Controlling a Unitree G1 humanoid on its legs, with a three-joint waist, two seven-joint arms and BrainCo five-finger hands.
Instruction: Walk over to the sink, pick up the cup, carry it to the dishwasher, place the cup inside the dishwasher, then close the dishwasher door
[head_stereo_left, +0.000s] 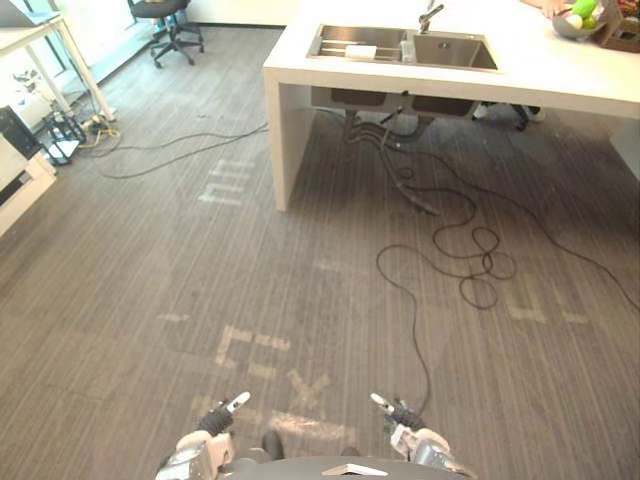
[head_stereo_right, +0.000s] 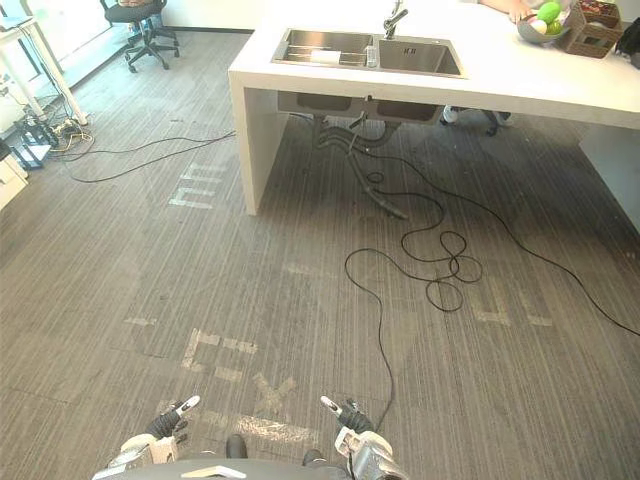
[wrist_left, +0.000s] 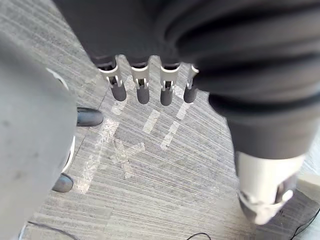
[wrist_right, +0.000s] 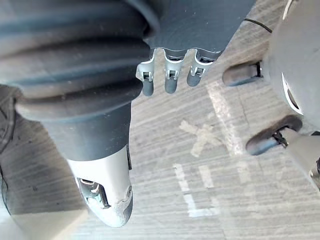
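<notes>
**Left eye view:** A white slab tabletop stands well ahead across the grey striped carpet floor. A steel double-basin sink is let into it, with a chrome tap behind. What looks like a small clear cup stands on the divider between the two basins, though it is too small to be sure of. A white rectangular block lies in the left basin. The left hand and the right hand hang low at the near edge, well apart from the sink. Pale tape marks lie on the floor just ahead of them.

**Right eye view:** A grey bowl of green fruit sits at the tabletop's far right. A black office chair stands at the far left.

**Left wrist view:** The left hand's fingers point straight down side by side over the floor, thumb apart, holding nothing.

**Right wrist view:** The right hand's fingers are likewise straight and empty, thumb apart, above the tape marks.
</notes>
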